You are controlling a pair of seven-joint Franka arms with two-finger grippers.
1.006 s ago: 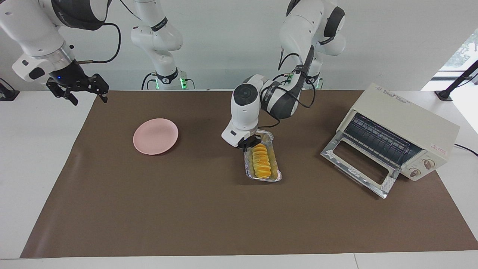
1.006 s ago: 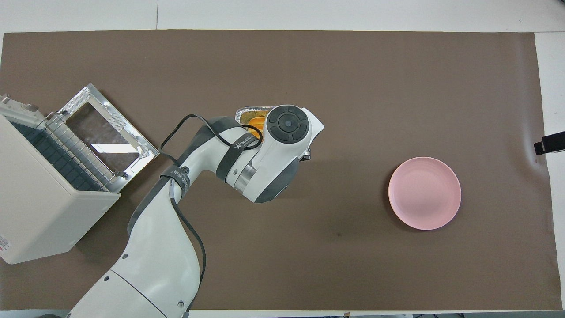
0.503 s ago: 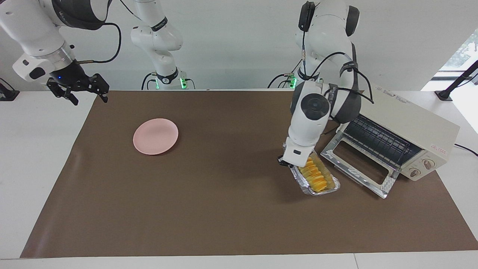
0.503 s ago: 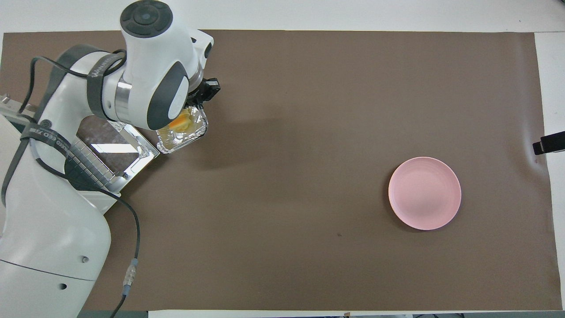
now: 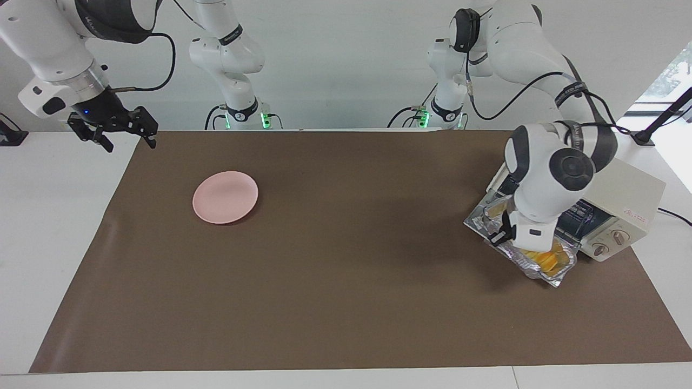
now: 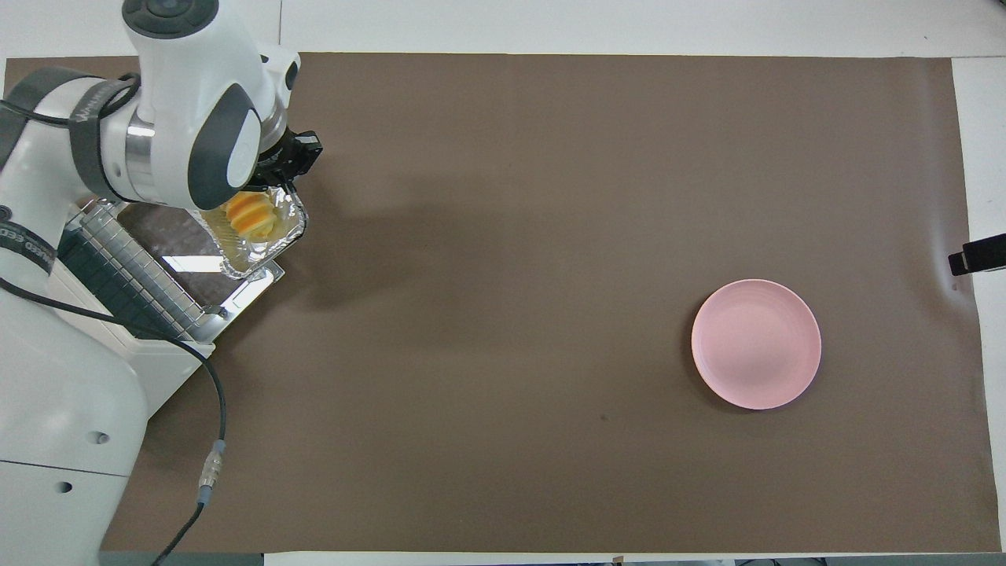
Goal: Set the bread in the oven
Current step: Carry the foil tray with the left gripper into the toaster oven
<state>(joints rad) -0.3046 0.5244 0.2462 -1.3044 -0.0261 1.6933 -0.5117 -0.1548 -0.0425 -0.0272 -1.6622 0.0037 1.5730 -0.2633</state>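
Overhead view: nearest the robots, at the left arm's end of the table, stands the oven (image 6: 86,354), a cream-white box whose glass door (image 6: 206,263) lies dropped open, with the wire rack (image 6: 130,263) showing at its mouth. Over that open door hangs a crinkled silver foil tray (image 6: 271,240), and in it lies the bread (image 6: 250,216), a golden yellow-orange loaf with crosswise ridges like a row of slices; only part of it shows past the arm. The left gripper (image 6: 289,159) is clamped on the tray's rim at the end farther from the oven and holds the tray up over the door. In the facing view the tray (image 5: 532,263) sits tilted above the door's outer edge, the bread (image 5: 545,259) a patch of orange inside it, below the left gripper (image 5: 500,231). Toward the right arm's end lies a round pink plate (image 6: 756,343) with nothing on it. The right gripper (image 5: 116,129) waits in the air over that end's edge about midway along it, fingers spread wide.
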